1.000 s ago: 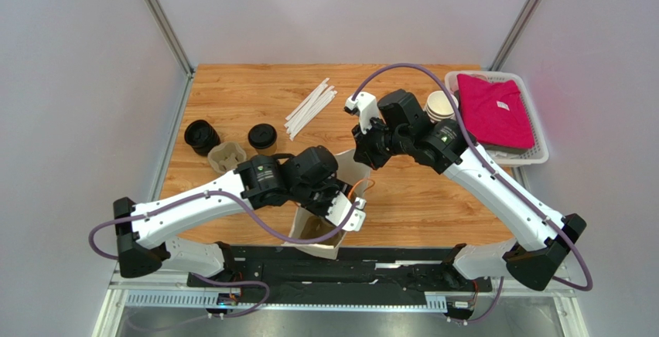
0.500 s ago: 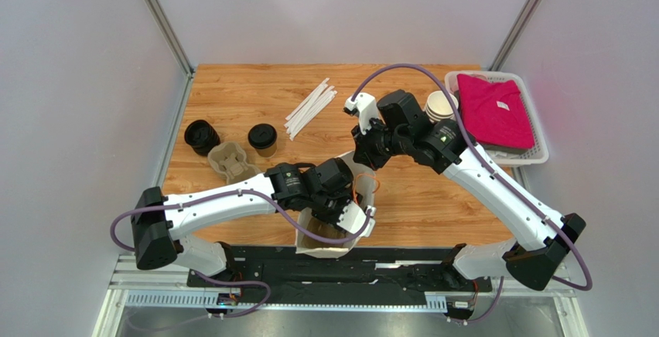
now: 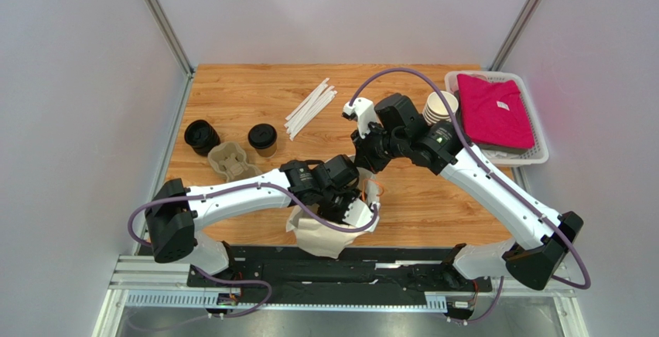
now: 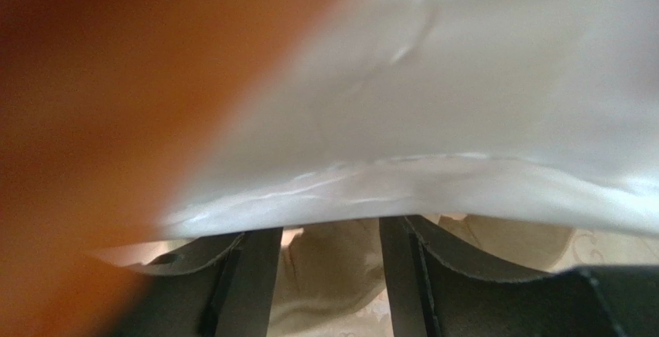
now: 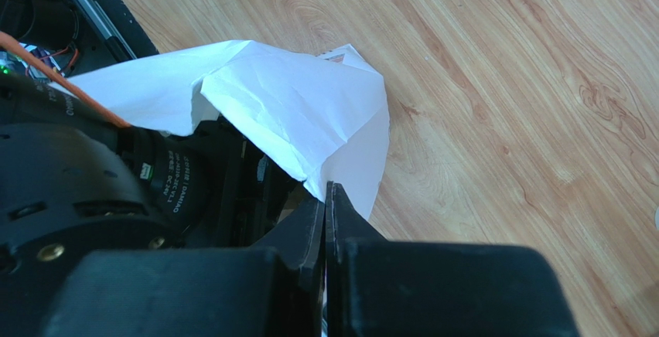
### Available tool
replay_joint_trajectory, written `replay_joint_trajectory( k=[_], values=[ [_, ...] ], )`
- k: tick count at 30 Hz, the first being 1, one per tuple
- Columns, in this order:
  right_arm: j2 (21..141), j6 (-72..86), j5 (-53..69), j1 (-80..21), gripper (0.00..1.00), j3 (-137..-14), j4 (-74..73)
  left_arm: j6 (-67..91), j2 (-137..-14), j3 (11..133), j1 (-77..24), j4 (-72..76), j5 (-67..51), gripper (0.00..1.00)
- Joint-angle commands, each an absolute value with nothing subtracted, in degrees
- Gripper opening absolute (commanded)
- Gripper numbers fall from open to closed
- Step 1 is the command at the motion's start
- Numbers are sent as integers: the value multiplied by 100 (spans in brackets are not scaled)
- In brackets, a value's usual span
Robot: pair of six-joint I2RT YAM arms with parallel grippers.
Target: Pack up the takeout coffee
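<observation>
The takeout coffee (image 3: pixel 263 137), a small kraft cup with a black lid, stands upright at the left middle of the table, away from both grippers. The white paper bag (image 3: pixel 329 229) lies crumpled near the front edge. My left gripper (image 3: pixel 353 207) reaches into the bag's mouth. In the left wrist view its fingers (image 4: pixel 249 279) stand apart and empty, with the bag's white wall (image 4: pixel 479 97) close above. My right gripper (image 3: pixel 363 157) is shut on the bag's rim. In the right wrist view the right gripper (image 5: pixel 326 198) pinches the white paper edge (image 5: pixel 294 113).
A pulp cup tray (image 3: pixel 227 160) and a stack of black lids (image 3: pixel 201 134) sit left of the coffee. White straws (image 3: pixel 310 106) lie at the back middle. Stacked lidless cups (image 3: pixel 439 107) stand beside a white basket (image 3: pixel 535 154) holding a pink cloth.
My left arm has pushed further right and deeper into the bag. The bag has crumpled and tipped toward the front edge. My right gripper has kept its hold on the rim.
</observation>
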State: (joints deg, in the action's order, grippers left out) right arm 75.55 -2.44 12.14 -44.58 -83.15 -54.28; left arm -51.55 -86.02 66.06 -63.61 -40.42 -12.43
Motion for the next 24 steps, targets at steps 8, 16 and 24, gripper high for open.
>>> replay_joint_trajectory(
  k=[8,16,24],
  values=[
    [7479,-387,1020,-4228,0,-8437,-5212,-4913,-7832,7592,-6152,-5036,-1477,68],
    [7427,-396,800,-4087,0,-8341,-5089,-4536,-6953,7998,-6205,-5142,-1477,81],
    [7427,-457,826,-4096,0,-8519,-5344,-3667,-6381,8235,-6188,-4905,-1406,81]
  ],
)
